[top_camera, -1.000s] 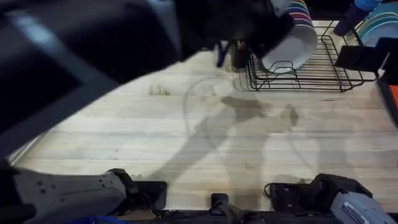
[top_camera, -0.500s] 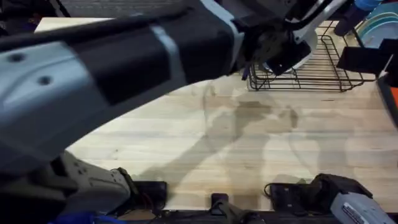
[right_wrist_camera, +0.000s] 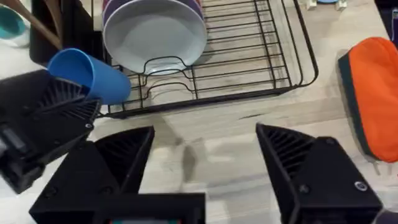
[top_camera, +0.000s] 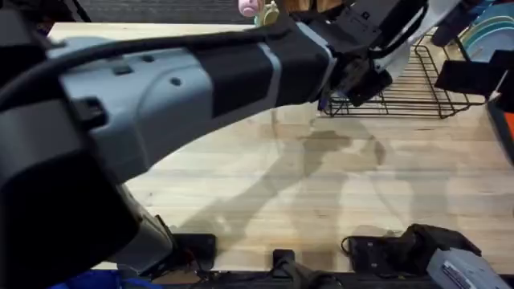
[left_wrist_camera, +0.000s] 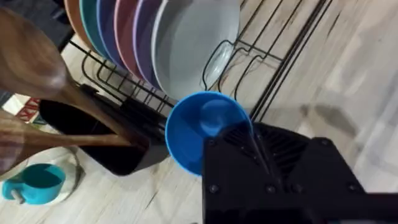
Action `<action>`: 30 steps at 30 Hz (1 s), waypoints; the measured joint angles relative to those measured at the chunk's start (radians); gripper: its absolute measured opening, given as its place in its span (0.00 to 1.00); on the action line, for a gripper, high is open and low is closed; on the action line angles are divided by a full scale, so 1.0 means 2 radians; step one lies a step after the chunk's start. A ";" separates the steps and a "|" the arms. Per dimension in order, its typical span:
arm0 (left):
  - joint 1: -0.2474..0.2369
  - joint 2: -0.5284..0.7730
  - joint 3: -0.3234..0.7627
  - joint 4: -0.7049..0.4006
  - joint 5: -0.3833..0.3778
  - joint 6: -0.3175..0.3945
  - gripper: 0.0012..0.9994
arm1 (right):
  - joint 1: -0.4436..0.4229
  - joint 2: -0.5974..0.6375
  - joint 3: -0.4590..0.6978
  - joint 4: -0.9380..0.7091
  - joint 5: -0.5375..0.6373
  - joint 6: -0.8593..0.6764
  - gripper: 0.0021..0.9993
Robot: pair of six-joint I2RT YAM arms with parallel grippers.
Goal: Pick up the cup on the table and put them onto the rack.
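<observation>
The cup, a plain bright-blue tumbler, lies tipped on its side in the air at the near corner of the rack, its open mouth away from the white plate; the left gripper pinches it by the rim. The carry looks nearly done, so I judge the next move is to ease the cup over the wire rim onto the bare grid beside the plates. The right gripper hangs spread above the table.
</observation>
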 joint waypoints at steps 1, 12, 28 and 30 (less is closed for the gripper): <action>0.000 0.003 0.000 0.000 0.000 0.000 0.04 | 0.000 0.000 0.000 0.000 0.000 0.000 0.99; 0.000 0.037 0.000 0.007 -0.019 0.000 0.04 | 0.000 0.000 0.000 0.000 -0.022 0.000 0.99; 0.003 0.041 0.000 0.014 -0.028 0.000 0.04 | 0.000 0.000 0.000 0.000 -0.029 0.000 0.99; 0.003 0.044 0.000 0.014 -0.028 0.000 0.04 | 0.000 0.000 0.000 0.000 -0.029 0.000 0.99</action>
